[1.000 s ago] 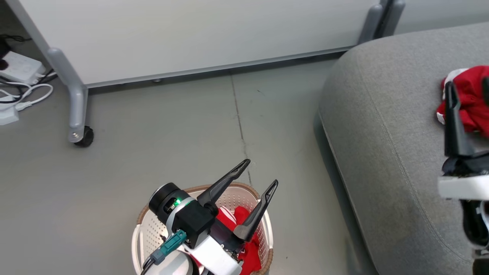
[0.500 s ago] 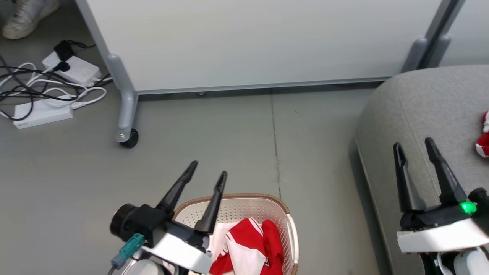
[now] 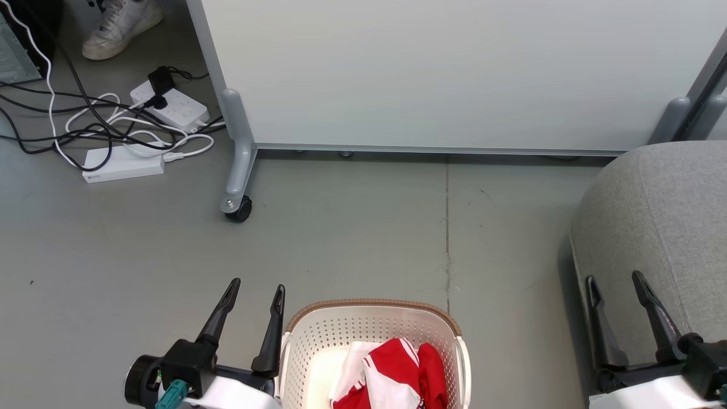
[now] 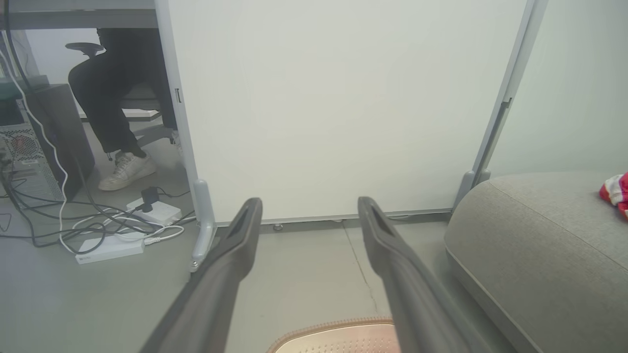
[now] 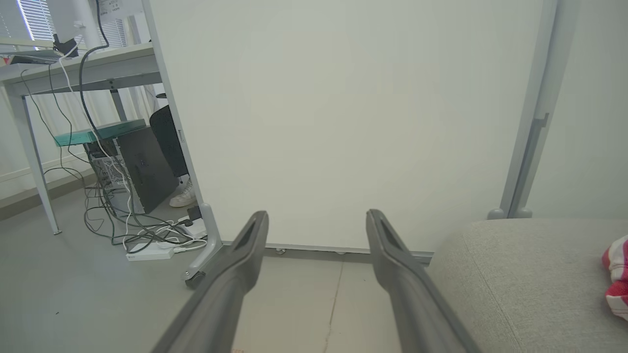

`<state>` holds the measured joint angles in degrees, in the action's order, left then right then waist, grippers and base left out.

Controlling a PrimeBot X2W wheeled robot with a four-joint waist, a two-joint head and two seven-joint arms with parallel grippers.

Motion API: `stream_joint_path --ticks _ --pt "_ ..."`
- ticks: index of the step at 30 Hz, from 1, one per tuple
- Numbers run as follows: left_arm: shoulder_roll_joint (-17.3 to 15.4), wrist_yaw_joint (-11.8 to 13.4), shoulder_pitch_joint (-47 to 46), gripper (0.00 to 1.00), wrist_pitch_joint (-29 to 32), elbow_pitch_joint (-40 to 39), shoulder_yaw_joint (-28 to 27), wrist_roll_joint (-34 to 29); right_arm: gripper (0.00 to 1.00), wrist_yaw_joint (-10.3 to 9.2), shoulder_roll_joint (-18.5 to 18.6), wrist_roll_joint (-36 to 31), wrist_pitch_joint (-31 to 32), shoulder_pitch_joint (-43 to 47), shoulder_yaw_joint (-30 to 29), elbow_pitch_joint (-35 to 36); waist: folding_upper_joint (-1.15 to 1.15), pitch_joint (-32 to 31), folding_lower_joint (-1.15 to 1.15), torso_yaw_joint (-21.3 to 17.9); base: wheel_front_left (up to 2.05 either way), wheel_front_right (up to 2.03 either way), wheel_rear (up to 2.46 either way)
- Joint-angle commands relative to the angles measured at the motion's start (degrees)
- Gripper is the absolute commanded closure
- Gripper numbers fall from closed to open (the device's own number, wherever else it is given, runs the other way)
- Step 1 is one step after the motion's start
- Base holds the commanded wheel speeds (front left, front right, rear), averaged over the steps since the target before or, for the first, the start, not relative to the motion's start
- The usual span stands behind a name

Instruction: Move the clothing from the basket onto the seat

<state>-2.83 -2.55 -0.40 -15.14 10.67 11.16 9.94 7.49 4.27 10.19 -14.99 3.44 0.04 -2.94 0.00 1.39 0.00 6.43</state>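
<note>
1. Going rightward: one white shoe and two power strips far left of the basket; one left gripper; one wheeled panel beyond the basket; one right gripper; one seat.
2. The left gripper stands just left of the basket, fingers spread wide, holding nothing. The right gripper, well right of the basket over the seat's edge, is equally wide and empty.
3. One red-and-white bundle lies inside the basket. A second piece lies on the seat, far right of the basket (cut off at the frame edge, probably clothing too).
4. A second ago the left gripper hung above the basket and the right gripper stood by that second piece; both are now clear.
5. Basket: perforated cream plastic, brown rounded rim. Seat: grey woven fabric, rounded corner, one seam.
</note>
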Motion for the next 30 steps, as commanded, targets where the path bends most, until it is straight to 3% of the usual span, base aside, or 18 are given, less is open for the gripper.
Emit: stream_joint_path --ticks 1,13,30 --pt "-0.14 0.75 0.5 0.0 -0.03 -0.53 -0.19 -0.06 0.0 0.02 -0.21 -0.48 -0.26 0.52 -0.86 -0.62 0.0 0.06 0.0 0.05 0.0 0.0 0.0" --pt "-0.16 3.08 1.78 0.0 -0.03 -1.05 0.76 0.51 0.0 0.02 -1.13 -0.73 -0.26 0.53 -1.98 -2.32 0.0 -0.09 0.0 -0.43 0.0 0.0 0.0" --pt "-0.16 2.11 0.6 0.0 -0.03 -0.42 1.43 -0.63 0.0 0.02 -1.3 -0.25 -0.26 -0.53 -2.09 -2.27 0.0 0.63 0.0 -0.81 0.0 0.0 0.0"
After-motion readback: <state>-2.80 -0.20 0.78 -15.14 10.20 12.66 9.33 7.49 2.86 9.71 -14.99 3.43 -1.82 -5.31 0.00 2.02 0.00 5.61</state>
